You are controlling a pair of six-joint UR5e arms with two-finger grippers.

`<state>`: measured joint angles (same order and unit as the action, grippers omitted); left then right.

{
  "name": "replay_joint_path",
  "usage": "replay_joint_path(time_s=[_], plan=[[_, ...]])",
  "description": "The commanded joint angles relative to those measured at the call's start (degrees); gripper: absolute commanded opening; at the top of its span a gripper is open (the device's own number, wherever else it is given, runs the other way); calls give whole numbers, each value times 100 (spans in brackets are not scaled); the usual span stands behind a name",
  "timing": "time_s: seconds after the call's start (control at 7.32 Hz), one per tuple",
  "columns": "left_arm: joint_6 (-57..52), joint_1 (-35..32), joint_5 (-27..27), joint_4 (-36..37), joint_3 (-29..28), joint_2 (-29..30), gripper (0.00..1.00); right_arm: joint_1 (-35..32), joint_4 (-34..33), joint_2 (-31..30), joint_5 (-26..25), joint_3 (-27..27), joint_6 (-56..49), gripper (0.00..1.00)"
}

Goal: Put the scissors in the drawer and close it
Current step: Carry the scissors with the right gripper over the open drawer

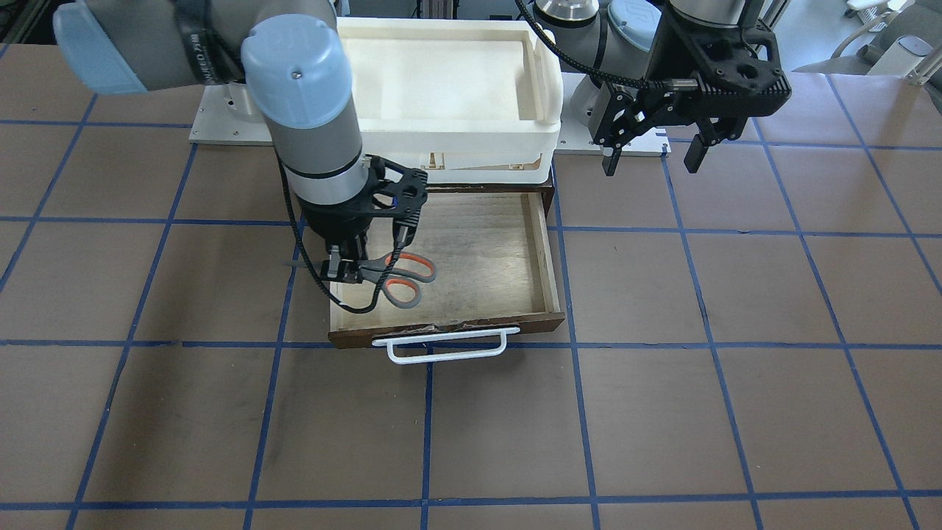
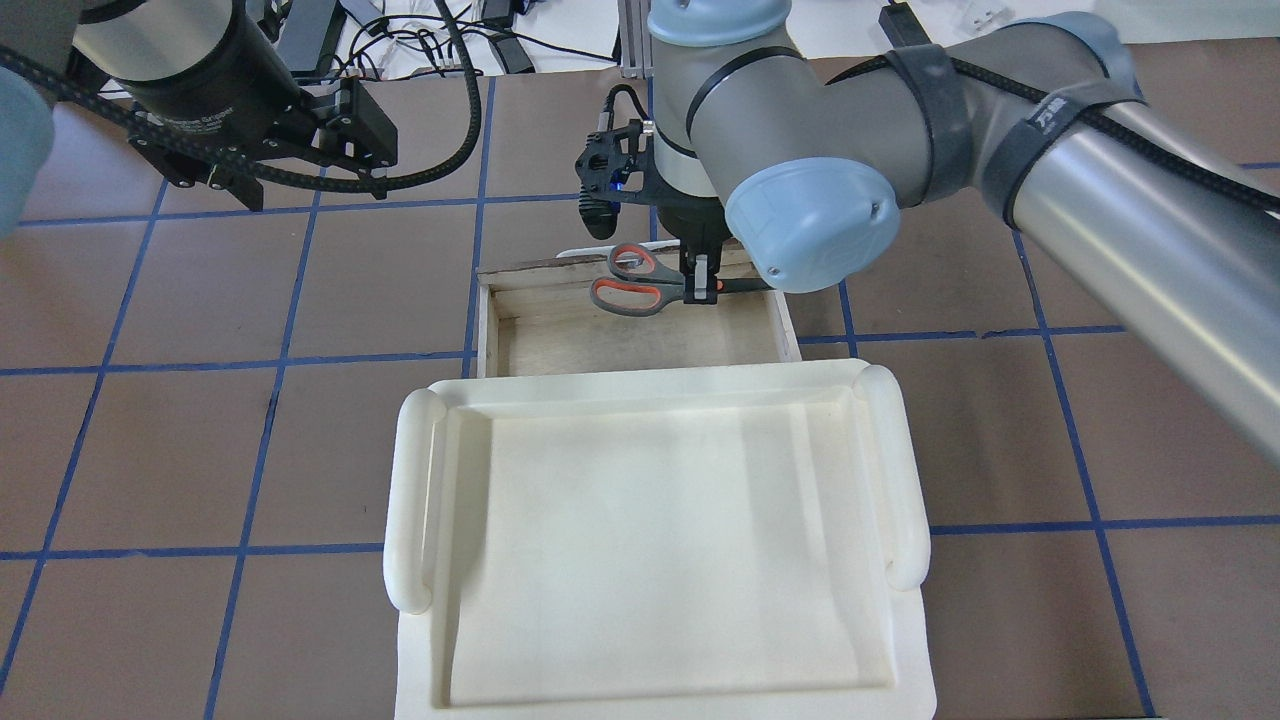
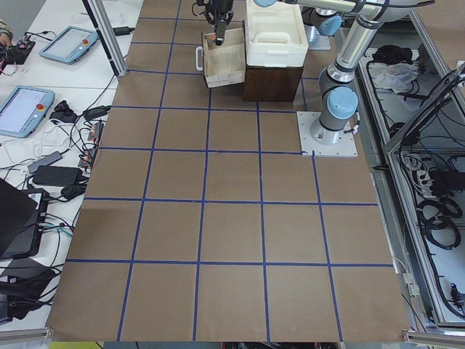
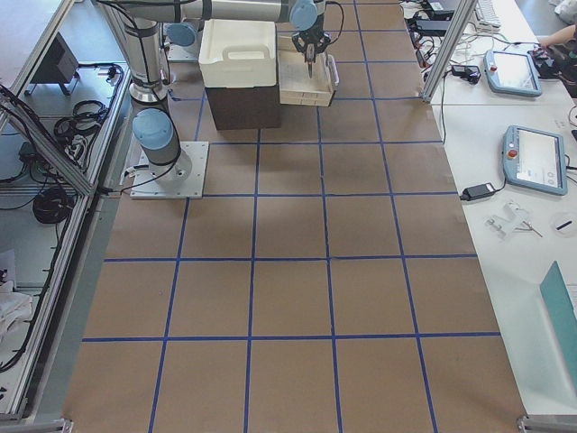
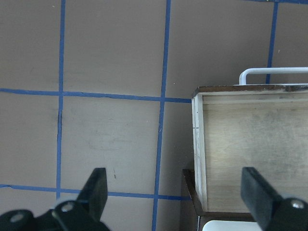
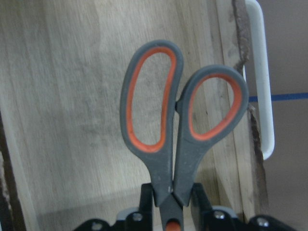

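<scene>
jaws of right gripper (image 1: pixel 346 271) clenched on scissors (image 6: pixel 168 178) over open drawer (image 1: pixel 486 250); left gripper (image 1: pixel 651 163) spread, idle; placing step, next likely lower and release.

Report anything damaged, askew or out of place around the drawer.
The drawer front's top edge, just behind the handle, looks chipped and ragged. Otherwise nothing stands out: the right gripper holds the scissors over the open drawer; the left gripper hangs open off to one side.

scissors (image 6: pixel 164 173) over drawer (image 1: pixel 500 250) (near its front corner) | tray (image 2: pixel 410 500) on cabinet (image 4: pixel 241 106) behind
</scene>
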<state>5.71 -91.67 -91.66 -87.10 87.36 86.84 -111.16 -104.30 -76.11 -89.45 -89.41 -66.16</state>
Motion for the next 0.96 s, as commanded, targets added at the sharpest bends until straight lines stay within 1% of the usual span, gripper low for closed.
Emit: replay_joint_path(time_s=[0.0,0.27,0.55,0.68,0.82], plan=[[0,0,-1,0,0,0,100,-431,-20,139,24,-15,-63,0],[0,0,-1,0,0,0,100,-485,-484,403,42,-42,-230,0],[0,0,-1,0,0,0,100,-485,-713,623,42,-50,-231,0],[0,0,-1,0,0,0,100,-485,-705,563,85,-42,-152,69],[0,0,-1,0,0,0,100,-476,-705,536,86,-42,-134,89]])
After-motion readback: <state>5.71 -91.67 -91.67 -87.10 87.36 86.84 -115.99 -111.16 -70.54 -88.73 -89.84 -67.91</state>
